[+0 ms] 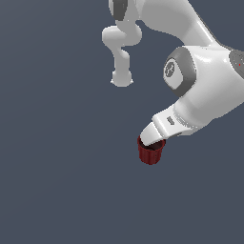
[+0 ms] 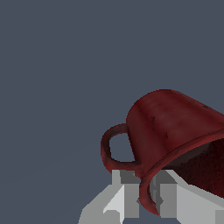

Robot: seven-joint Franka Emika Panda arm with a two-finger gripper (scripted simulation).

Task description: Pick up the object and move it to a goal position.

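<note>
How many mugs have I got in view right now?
1. The dark red mug sits at the gripper, its rim between the fingers in the wrist view; its handle sticks out sideways. Nothing else shows, though the arm blocks some ground.

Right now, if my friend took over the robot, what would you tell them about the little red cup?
Gripper: its grey fingers straddle the rim of the small dark red mug with a side handle, one inside, one outside. Whether they are clamped tight cannot be told.
Mug: under the white arm in the exterior view; handle visible in the wrist view. Whether it is lifted off the grey surface is unclear.
Done: the gripper has reached the rim.
Left: confirm the grasp, carry the mug to the goal; no goal marker is visible.
</note>
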